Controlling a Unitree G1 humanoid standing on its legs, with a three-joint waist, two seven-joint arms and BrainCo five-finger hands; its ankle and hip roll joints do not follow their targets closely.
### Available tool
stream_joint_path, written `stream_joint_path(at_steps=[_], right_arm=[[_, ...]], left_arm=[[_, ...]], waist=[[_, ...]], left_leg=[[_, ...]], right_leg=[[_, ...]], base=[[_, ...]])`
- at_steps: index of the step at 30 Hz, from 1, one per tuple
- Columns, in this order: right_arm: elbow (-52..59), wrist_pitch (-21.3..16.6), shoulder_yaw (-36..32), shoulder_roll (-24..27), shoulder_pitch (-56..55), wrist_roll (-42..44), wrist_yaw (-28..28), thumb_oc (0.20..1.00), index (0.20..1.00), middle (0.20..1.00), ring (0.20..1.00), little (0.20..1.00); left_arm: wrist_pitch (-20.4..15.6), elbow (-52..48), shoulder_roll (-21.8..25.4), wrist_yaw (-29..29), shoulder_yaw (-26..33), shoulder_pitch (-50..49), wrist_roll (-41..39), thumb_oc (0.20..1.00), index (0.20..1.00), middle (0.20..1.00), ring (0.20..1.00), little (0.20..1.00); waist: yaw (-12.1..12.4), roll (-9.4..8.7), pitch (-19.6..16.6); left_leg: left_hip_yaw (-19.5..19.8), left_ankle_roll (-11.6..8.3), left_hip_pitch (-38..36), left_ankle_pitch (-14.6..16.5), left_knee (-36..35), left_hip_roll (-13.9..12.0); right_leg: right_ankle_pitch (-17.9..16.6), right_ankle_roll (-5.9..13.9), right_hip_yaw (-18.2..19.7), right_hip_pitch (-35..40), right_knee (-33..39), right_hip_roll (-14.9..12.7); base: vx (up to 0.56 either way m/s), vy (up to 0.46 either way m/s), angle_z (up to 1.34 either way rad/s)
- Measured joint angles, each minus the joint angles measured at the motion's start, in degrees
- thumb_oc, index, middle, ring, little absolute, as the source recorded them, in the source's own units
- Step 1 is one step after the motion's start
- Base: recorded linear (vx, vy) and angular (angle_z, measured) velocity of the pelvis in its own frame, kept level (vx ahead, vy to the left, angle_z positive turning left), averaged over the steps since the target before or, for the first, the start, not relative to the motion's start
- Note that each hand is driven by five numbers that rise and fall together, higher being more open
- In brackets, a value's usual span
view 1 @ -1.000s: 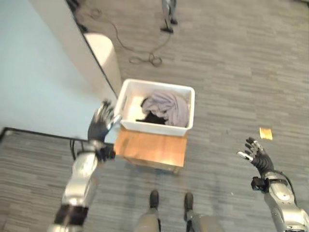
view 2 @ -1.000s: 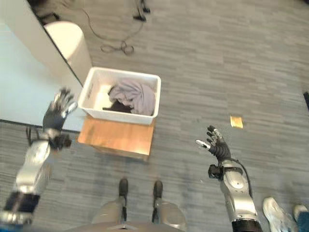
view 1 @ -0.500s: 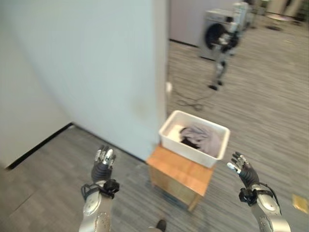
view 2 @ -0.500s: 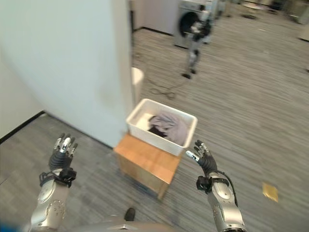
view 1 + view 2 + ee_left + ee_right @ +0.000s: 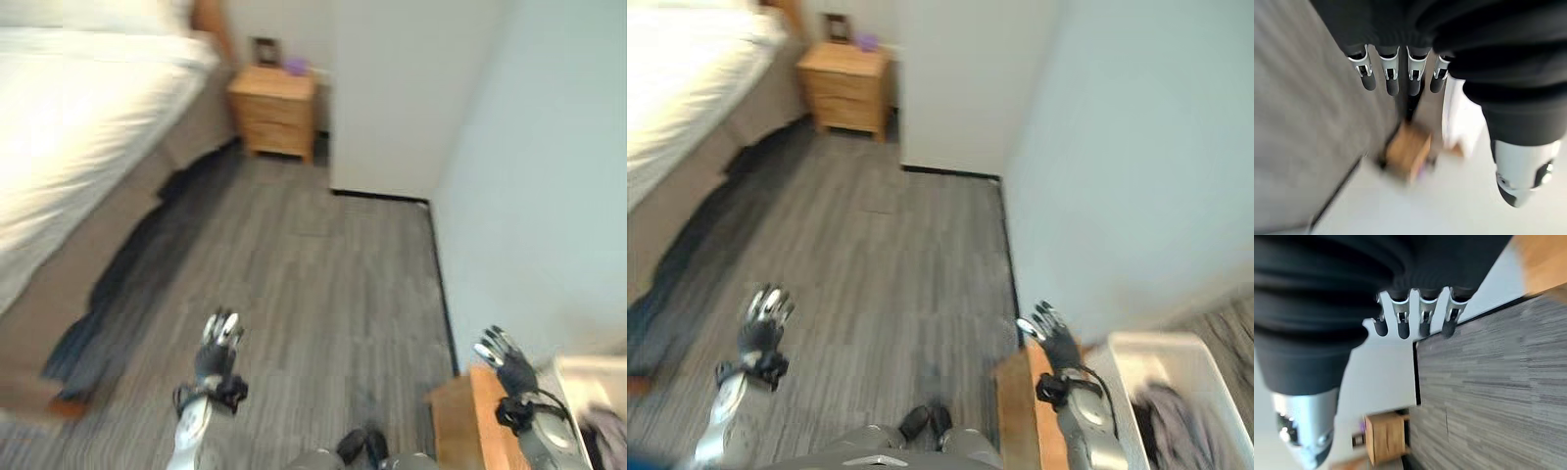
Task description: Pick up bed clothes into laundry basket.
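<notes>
You are swinging the view away from the basket [image 5: 1176, 387] toward the bed [image 5: 69, 108], left hand [image 5: 217, 354] and right hand [image 5: 505, 364] both open and empty, next clothes pickup starting.

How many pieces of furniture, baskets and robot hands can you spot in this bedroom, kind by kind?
Beds: 1, the bed
Nightstands: 1, the wooden nightstand
Wooden stands: 1, the wooden stand
Baskets: 1, the white laundry basket
Robot hands: 2, the left robot hand and the right robot hand, both open and holding nothing
Total: 6
</notes>
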State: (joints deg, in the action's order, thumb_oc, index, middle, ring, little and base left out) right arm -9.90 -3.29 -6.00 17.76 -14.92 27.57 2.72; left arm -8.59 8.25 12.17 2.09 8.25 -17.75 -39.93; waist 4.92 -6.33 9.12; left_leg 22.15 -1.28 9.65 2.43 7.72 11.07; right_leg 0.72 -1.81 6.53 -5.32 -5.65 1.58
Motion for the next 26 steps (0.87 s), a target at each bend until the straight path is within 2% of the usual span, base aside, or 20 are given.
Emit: stream_joint_path(at_steps=[1, 2, 3, 4, 5, 6, 7, 8, 9, 10, 12, 13, 14, 15, 16, 17, 19, 21, 22, 26], right_arm=[[0.05, -0.17, -0.41, 0.27, 0.43, -0.02, -0.57, 1.000, 1.000, 1.000, 1.000, 1.000], [0.11, -0.16, -0.38, 0.53, 1.10, -0.02, -0.88, 1.000, 1.000, 1.000, 1.000, 1.000], [0.17, -0.74, -0.35, 0.25, 2.62, 0.01, -1.24, 1.000, 1.000, 1.000, 1.000, 1.000], [0.87, -1.03, -2.23, -0.68, 1.65, 0.01, -1.69, 1.000, 1.000, 1.000, 1.000, 1.000], [1.39, -1.01, -2.98, -0.94, 0.76, 0.03, -2.55, 1.000, 1.000, 1.000, 1.000, 1.000], [1.74, -1.07, -3.94, -1.02, 0.12, 0.04, -3.02, 1.000, 1.000, 1.000, 1.000, 1.000], [2.55, -1.17, -4.26, -0.74, 0.03, 0.04, -3.06, 1.000, 1.000, 1.000, 1.000, 1.000], [2.58, -1.88, -4.43, -1.17, 0.95, 0.15, -3.52, 1.000, 1.000, 1.000, 1.000, 1.000], [2.54, -2.62, -5.66, -1.17, 0.38, 0.48, -4.06, 1.000, 1.000, 1.000, 1.000, 1.000], [2.02, -2.39, -5.40, -1.29, 1.22, 0.48, -4.11, 1.000, 1.000, 1.000, 1.000, 1.000], [2.12, -2.12, -3.14, -2.73, 2.40, 0.48, -3.78, 1.000, 1.000, 1.000, 1.000, 1.000], [2.13, -2.12, -1.98, -3.23, 2.31, 0.52, -3.43, 1.000, 1.000, 1.000, 1.000, 1.000], [2.21, -2.14, -1.48, -3.50, 2.07, 0.54, -2.82, 1.000, 1.000, 1.000, 1.000, 1.000], [2.29, -2.17, -0.47, -4.18, 1.55, 0.63, -2.30, 1.000, 1.000, 1.000, 1.000, 1.000], [2.02, -2.16, 0.35, -4.87, 1.24, 1.10, -1.93, 1.000, 1.000, 1.000, 1.000, 1.000], [1.95, -2.15, 0.57, -5.32, 1.22, 1.86, -1.54, 1.000, 1.000, 1.000, 1.000, 1.000], [1.79, -2.67, 0.41, -5.37, 2.15, 2.64, -1.12, 1.000, 1.000, 1.000, 1.000, 1.000], [1.79, -2.61, 0.38, -5.33, 0.65, 2.73, -1.13, 1.000, 1.000, 1.000, 1.000, 1.000], [0.91, -2.36, 1.43, -5.26, 0.86, 2.71, -1.10, 1.000, 1.000, 1.000, 1.000, 1.000], [0.17, -2.24, 2.87, -5.15, 1.28, 2.47, -0.77, 1.000, 1.000, 1.000, 1.000, 1.000]], left_arm=[[0.20, 0.67, 0.70, 0.05, 0.11, 0.86, 0.01, 1.000, 1.000, 1.000, 1.000, 1.000], [0.39, 0.81, 1.01, 0.04, -0.03, 0.99, 0.02, 1.000, 1.000, 1.000, 1.000, 1.000], [0.55, 0.99, 1.03, -0.01, -0.47, 0.65, 0.02, 1.000, 1.000, 1.000, 1.000, 1.000], [1.90, 1.54, 0.83, -0.06, -2.02, 2.52, 0.05, 1.000, 1.000, 1.000, 1.000, 1.000], [1.94, 1.21, 0.19, -0.38, -3.28, 4.50, 0.07, 1.000, 1.000, 1.000, 1.000, 1.000], [2.07, 1.19, 0.22, -0.49, -4.55, 5.82, 0.08, 1.000, 1.000, 1.000, 1.000, 1.000], [2.04, 0.83, -0.01, -0.53, -5.35, 6.28, 0.08, 1.000, 1.000, 1.000, 1.000, 1.000], [2.05, 0.51, -0.25, -0.62, -6.02, 8.04, 0.05, 1.000, 1.000, 1.000, 1.000, 1.000], [2.24, 0.55, -0.86, -0.32, -8.11, 9.77, 0.08, 1.000, 1.000, 1.000, 1.000, 1.000], [2.18, -1.59, -0.81, -0.39, -8.92, 9.80, 0.10, 1.000, 1.000, 1.000, 1.000, 1.000], [2.10, -3.79, -0.23, 0.02, -8.42, 8.90, 0.23, 1.000, 1.000, 1.000, 1.000, 1.000], [2.15, -3.20, -0.09, 0.02, -8.65, 9.39, 0.38, 1.000, 1.000, 1.000, 1.000, 1.000], [2.01, -3.14, 0.37, -0.03, -9.07, 9.78, 0.84, 1.000, 1.000, 1.000, 1.000, 1.000], [1.75, -2.93, 1.72, -0.11, -9.32, 9.98, 1.47, 1.000, 1.000, 1.000, 1.000, 1.000], [1.57, -2.65, 2.89, -0.14, -8.80, 9.99, 2.31, 1.000, 1.000, 1.000, 1.000, 1.000], [1.59, -2.60, 4.34, -0.23, -8.36, 8.91, 2.38, 1.000, 1.000, 1.000, 1.000, 1.000], [1.60, -0.98, 4.40, -0.12, -7.30, 6.63, 2.36, 1.000, 1.000, 1.000, 1.000, 1.000], [1.61, -0.04, 3.98, 0.11, -6.74, 5.60, 2.36, 1.000, 1.000, 1.000, 1.000, 1.000], [1.50, -0.08, 3.34, 0.38, -5.63, 3.76, 2.36, 1.000, 1.000, 1.000, 1.000, 1.000], [1.46, -0.80, 1.02, 1.84, -5.12, -2.05, 2.36, 1.000, 1.000, 1.000, 1.000, 1.000]], waist=[[-0.37, -0.76, 0.48], [0.10, -1.38, 0.70], [0.27, -1.26, 0.96], [-3.79, -1.09, 0.92], [-4.82, -0.11, 0.79], [-6.25, 0.75, 0.39], [-6.42, 1.50, -0.10], [-5.99, 4.14, -0.38], [-9.15, 5.53, -0.84], [-8.28, 7.75, -1.54], [-6.15, 7.66, -1.34], [-7.01, 7.88, -0.82], [-7.81, 8.03, -0.29], [-8.30, 7.73, 0.01], [-9.42, 6.62, 0.01], [-9.15, 5.38, -0.29], [-8.17, 5.41, -0.17], [-7.88, 5.33, -0.14], [-6.31, 4.05, -0.70], [-3.42, 2.70, -1.71]], left_leg=[[-6.92, 1.05, 2.38, 1.09, 6.57, -2.16], [-11.84, 0.52, 2.58, 2.07, 10.11, -4.96], [-17.08, -1.72, -0.30, 3.60, 9.63, -9.01], [-25.28, -3.04, -1.80, 4.35, 7.90, -12.56], [-31.94, -3.46, -4.62, 4.49, 5.01, -14.70], [-38.77, -3.84, -6.26, 4.59, 3.59, -17.29], [-38.68, -3.39, -7.29, 4.21, 1.77, -17.45], [-42.93, -4.46, -9.48, 4.92, -1.18, -18.30], [-41.29, -3.47, -10.16, 3.56, -4.86, -16.94], [-37.94, -1.46, -11.43, -0.59, -8.32, -16.00], [-36.83, -0.11, -11.84, -1.94, -9.67, -14.46], [-34.17, 0.78, -11.96, -1.69, -8.45, -13.82], [-31.51, 1.87, -12.42, -1.68, -8.56, -13.20], [-28.46, 2.53, -11.78, -1.91, -8.17, -12.29], [-26.52, 2.81, -11.34, -1.95, -8.53, -11.65], [-25.87, 3.49, -10.90, -2.65, -9.01, -10.51], [-23.92, 3.68, -10.67, -2.74, -9.07, -9.58], [-21.32, 3.83, -10.92, -3.52, -9.34, -8.31], [-21.41, 3.96, -11.64, -3.56, -9.79, -7.20], [-19.99, 3.25, -13.31, -3.29, -10.77, -6.42]], right_leg=[[0.11, -1.11, -2.45, 0.20, 0.15, -0.90], [0.18, -1.19, -3.44, 0.77, 0.71, -1.11], [-0.53, -1.26, -8.18, 2.01, 1.06, -1.97], [-0.70, -1.05, -14.81, 5.16, 4.10, -3.85], [-0.19, -1.07, -21.08, 6.15, 3.94, -5.46], [-0.18, -1.08, -23.87, 7.05, 4.93, -5.68], [0.09, -0.19, -24.67, 6.45, 4.86, -5.77], [0.12, 1.04, -29.95, 6.99, 4.87, -6.94], [-0.09, 1.82, -33.90, 7.39, 5.01, -7.62], [-0.04, 2.89, -34.43, 5.64, 3.15, -7.96], [-0.15, 3.76, -34.02, 4.81, -0.94, -10.98], [0.45, 4.48, -33.44, 3.76, -7.40, -13.02], [1.39, 5.52, -29.99, 1.17, -14.53, -14.54], [4.09, 8.99, -20.93, -1.48, -17.57, -13.98], [5.38, 10.97, -9.68, -2.63, -16.13, -10.98], [5.47, 11.13, -6.13, -3.94, -13.62, -10.63], [5.25, 10.84, -3.35, -4.95, -7.76, -9.78], [3.91, 10.34, -4.18, -2.91, -2.51, -9.89], [2.42, 9.94, -6.27, -2.31, -0.83, -10.52], [-6.36, 9.23, -7.21, 3.01, 7.19, -10.51]], base=[[-0.17, -0.168, 1.53], [-0.13, -0.092, 1.21], [-0.13, -0.057, 1.95], [-0.07, -0.034, 2.75], [-0.10, 0.001, 2.91], [0.01, 0.048, 2.14], [0.01, 0.090, 1.56], [-0.03, 0.142, 2.23], [-0.08, 0.176, 2.02], [-0.10, 0.188, 1.53], [-0.03, 0.132, 0.45], [-0.04, 0.052, 0.92], [-0.01, 0.004, 1.34], [0.04, -0.005, 1.38], [0.13, -0.057, 1.28], [0.11, -0.050, 0.75], [0.04, -0.083, 0.47], [0.04, -0.103, 0.77], [0.07, -0.112, 0.20], [0.06, -0.089, 0.16]])
